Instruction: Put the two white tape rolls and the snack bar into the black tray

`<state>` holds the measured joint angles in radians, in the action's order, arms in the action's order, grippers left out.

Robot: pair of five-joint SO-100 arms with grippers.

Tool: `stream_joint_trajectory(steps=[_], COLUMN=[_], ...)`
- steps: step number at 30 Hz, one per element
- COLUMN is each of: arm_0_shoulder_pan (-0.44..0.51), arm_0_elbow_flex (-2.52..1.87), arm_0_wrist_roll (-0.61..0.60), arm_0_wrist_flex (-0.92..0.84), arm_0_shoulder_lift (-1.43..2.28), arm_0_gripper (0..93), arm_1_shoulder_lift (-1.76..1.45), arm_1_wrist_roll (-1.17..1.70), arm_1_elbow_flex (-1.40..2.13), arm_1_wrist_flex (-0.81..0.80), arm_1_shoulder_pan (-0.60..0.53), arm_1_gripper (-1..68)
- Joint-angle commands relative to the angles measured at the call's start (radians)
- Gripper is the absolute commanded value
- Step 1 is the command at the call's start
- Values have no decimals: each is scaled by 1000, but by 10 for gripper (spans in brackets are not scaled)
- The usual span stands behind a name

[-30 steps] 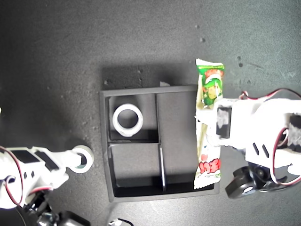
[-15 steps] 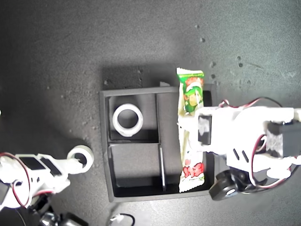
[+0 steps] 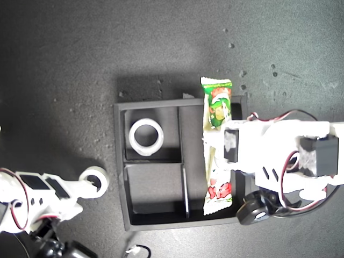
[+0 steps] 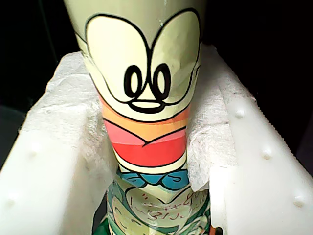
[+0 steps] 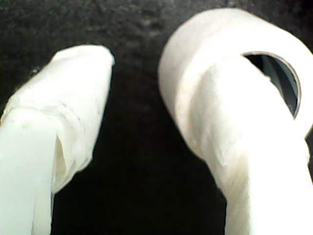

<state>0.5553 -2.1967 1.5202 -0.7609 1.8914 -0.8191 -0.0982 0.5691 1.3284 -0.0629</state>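
My first claw (image 3: 215, 153) clamps the bar (image 3: 216, 145) at mid-length, over the tray's (image 3: 119, 161) long compartment with its long axis running along that slot; one crimped end overhangs the tray's far wall. My second claw (image 5: 142, 132) is spread wide, one finger (image 5: 234, 161) through the small roll (image 3: 94, 180) on the tabletop (image 3: 64, 64), just beside the tray. The larger roll (image 3: 145, 136) lies in a small compartment

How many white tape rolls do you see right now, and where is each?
2. One tape roll lies in a small compartment of the black tray; the other roll is outside the tray, at my second gripper.
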Motion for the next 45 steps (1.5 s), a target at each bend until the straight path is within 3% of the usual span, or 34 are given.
stream_joint_trajectory(steps=[1, 9, 23, 25, 30, 33, 37, 45], arm_0_shoulder_pan=[-23, -40, -52, -51, -48, -52, -61, -112], arm_0_elbow_flex=[98, 176, 169, 166, 137, 123, 126, 301], arm_0_wrist_roll=[-41, -71, -61, -55, -11, 9, 2, -106], arm_0_wrist_flex=[-63, -132, -81, -69, -9, 29, 8, -284], arm_0_shoulder_lift=[-2, -6, -114, -132, -201, -239, -196, -17], arm_0_gripper=[133, 132, 139, 139, 122, 75, 36, 3], arm_1_shoulder_lift=[-6, -5, -5, -3, 2, 2, 2, 2], arm_1_wrist_roll=[120, 121, 121, 121, 127, 127, 121, 48], arm_1_elbow_flex=[2, 28, 11, 11, 18, 21, -58, -365], arm_1_wrist_flex=[-14, -11, -5, -5, -3, 12, 109, 428], arm_1_shoulder_pan=[2, -2, -5, -5, -14, -17, -9, 51], arm_1_gripper=[0, 0, 12, 36, 178, 207, 193, 183])
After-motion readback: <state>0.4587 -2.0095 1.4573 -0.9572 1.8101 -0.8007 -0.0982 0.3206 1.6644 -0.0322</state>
